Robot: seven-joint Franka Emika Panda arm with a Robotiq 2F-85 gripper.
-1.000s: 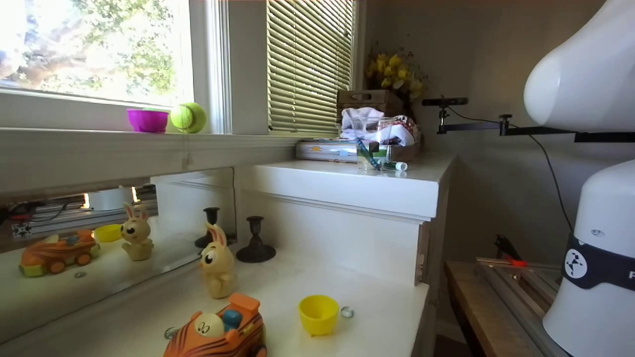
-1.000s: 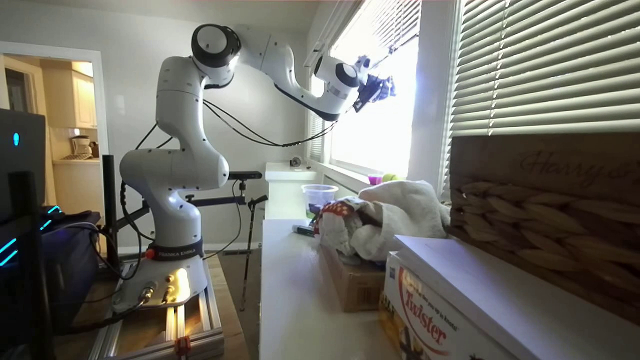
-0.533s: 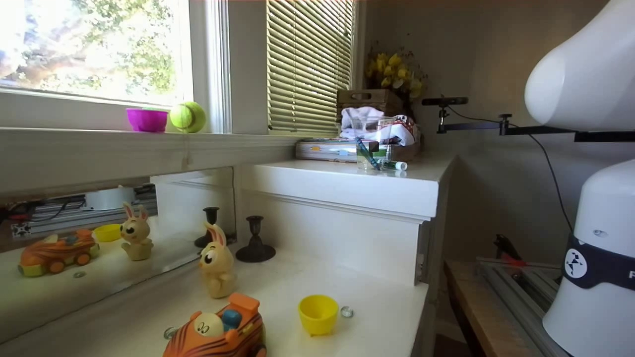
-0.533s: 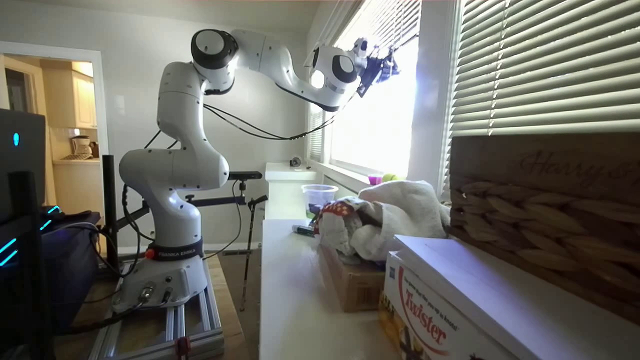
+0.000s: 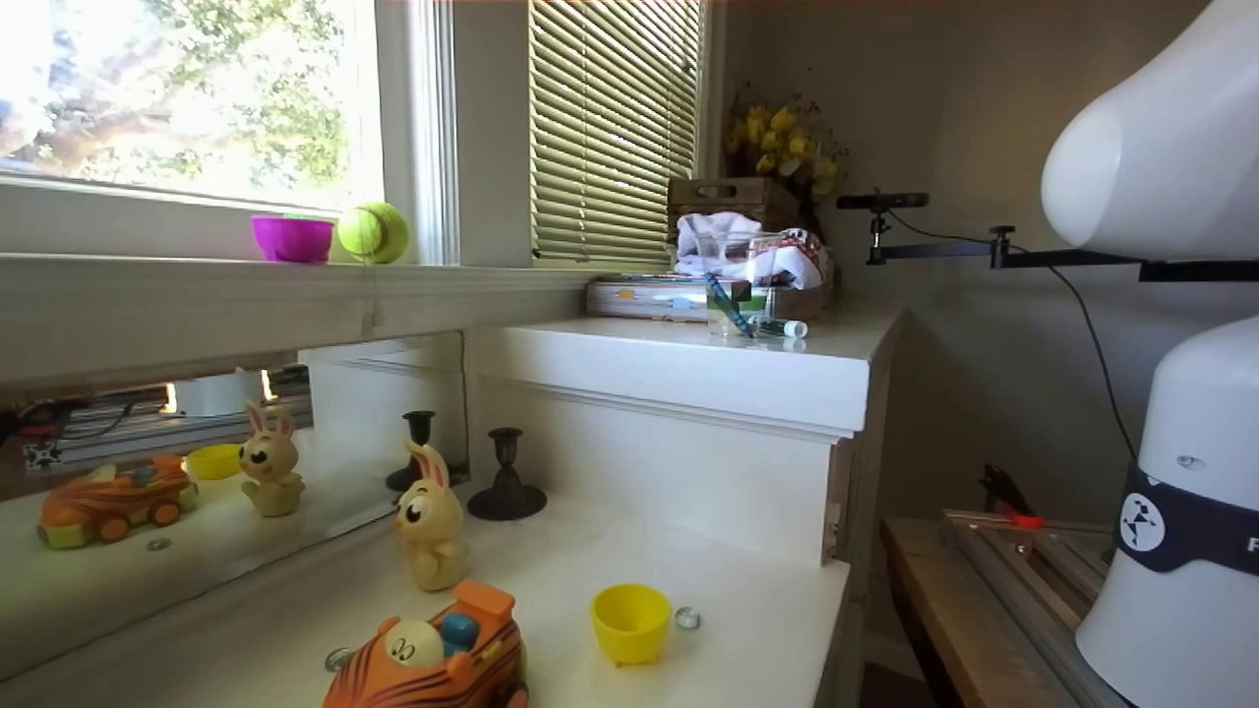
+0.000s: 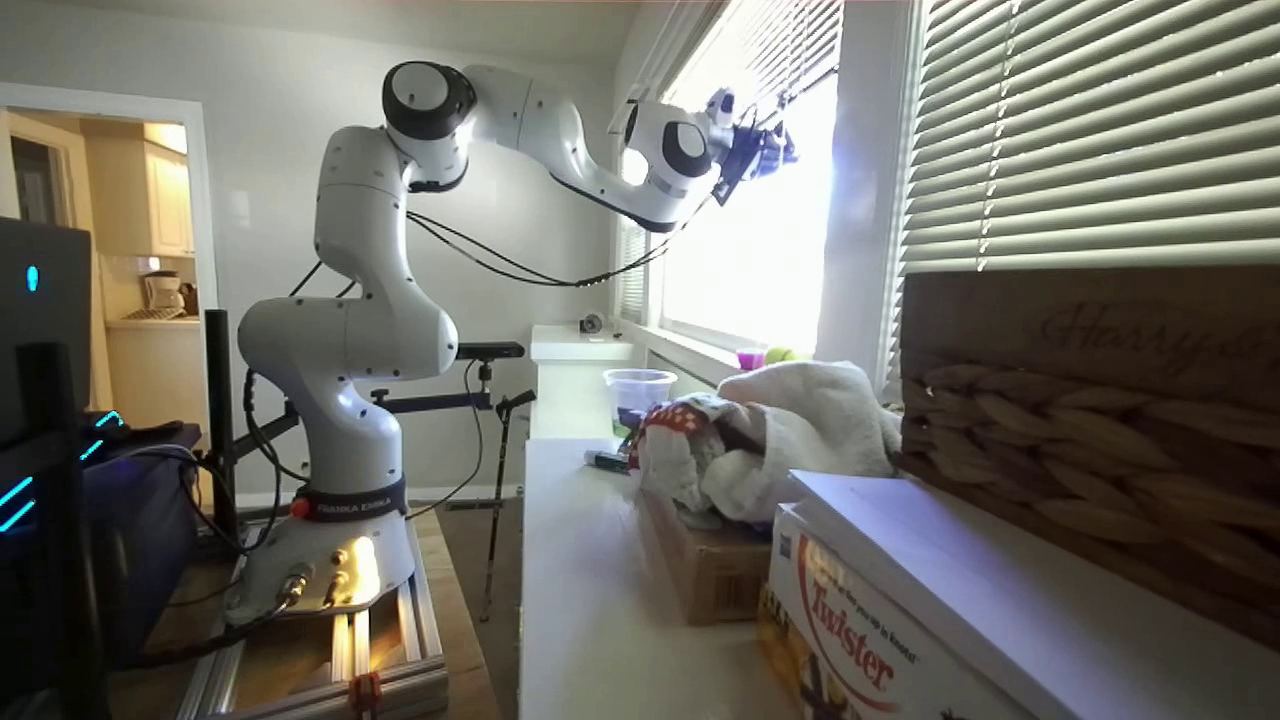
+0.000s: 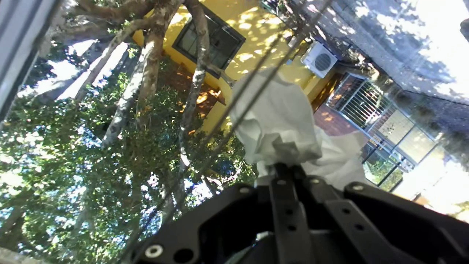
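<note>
My gripper is shut on a crumpled white cloth or tissue in the wrist view. The cloth bunches up beyond the fingertips and a fold spreads out to the right. Its pinched part is hidden between the fingers. In an exterior view the gripper is raised high in front of the bright window; glare hides the cloth there. In the wrist view, trees and a yellow building show through the glass behind the cloth. I cannot tell whether the cloth touches the glass. The gripper is out of the picture in the exterior view with the toys.
Thin dark cords cross the wrist view. On the sill are a purple bowl and a tennis ball. Below stand a toy rabbit, an orange toy car and a yellow cup. A clear tub stands near towels.
The gripper rose and shifted slightly towards the window over the first half second, then dipped a little. The toys, bowl and ball have not moved.
</note>
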